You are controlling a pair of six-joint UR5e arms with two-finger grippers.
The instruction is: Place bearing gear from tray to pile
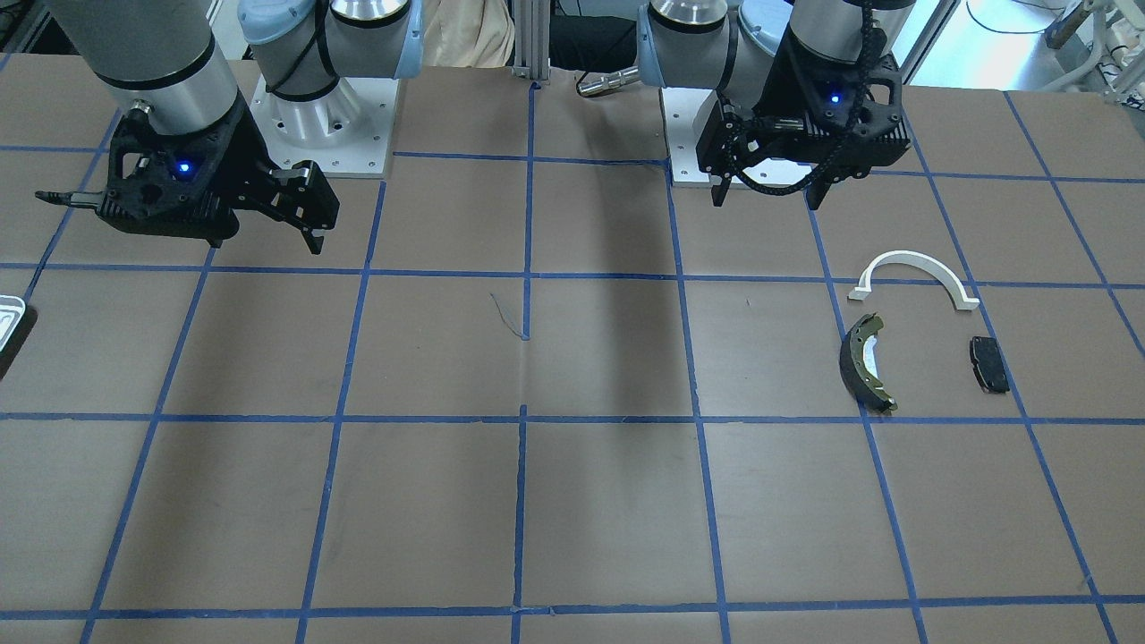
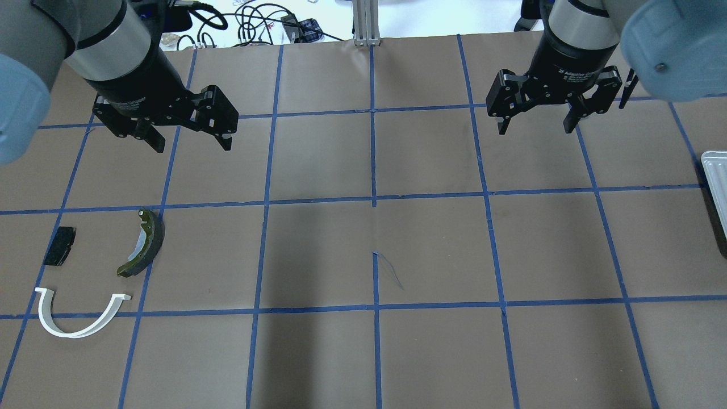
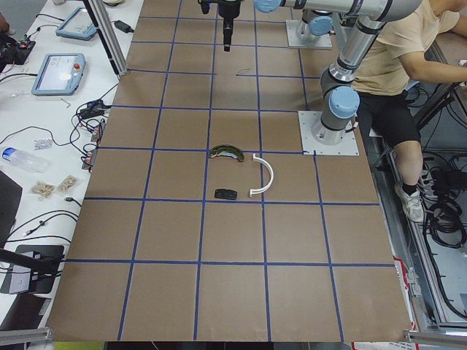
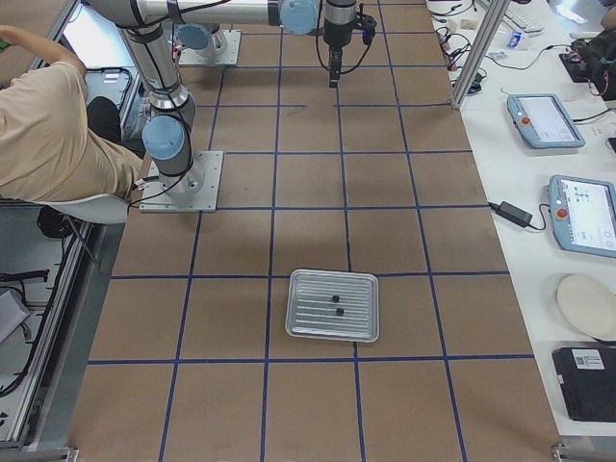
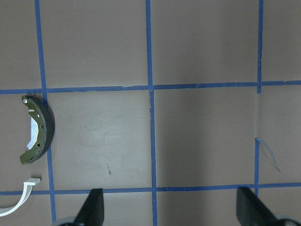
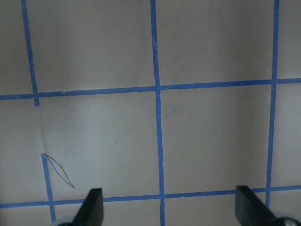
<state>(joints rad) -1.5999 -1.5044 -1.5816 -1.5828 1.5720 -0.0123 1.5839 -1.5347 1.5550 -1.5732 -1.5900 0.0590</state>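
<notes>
The silvery tray (image 4: 306, 325) lies at the table's end on my right, and two small dark bearing gears (image 4: 319, 298) rest in it. Only a sliver of the tray shows in the overhead view (image 2: 717, 182) and in the front view (image 1: 9, 315). The pile lies on my left: a white arch (image 2: 71, 334), a dark brake shoe with an olive rim (image 2: 145, 244) and a black pad (image 2: 59, 254). My left gripper (image 2: 190, 141) hangs open and empty above the table, to the right of the pile. My right gripper (image 2: 534, 129) hangs open and empty, well short of the tray.
Brown table with a blue tape grid. The arm bases (image 1: 322, 125) stand at the robot's edge. A person in a beige shirt (image 3: 394, 51) sits by the robot. Tablets and cables (image 3: 62, 73) lie on the side bench.
</notes>
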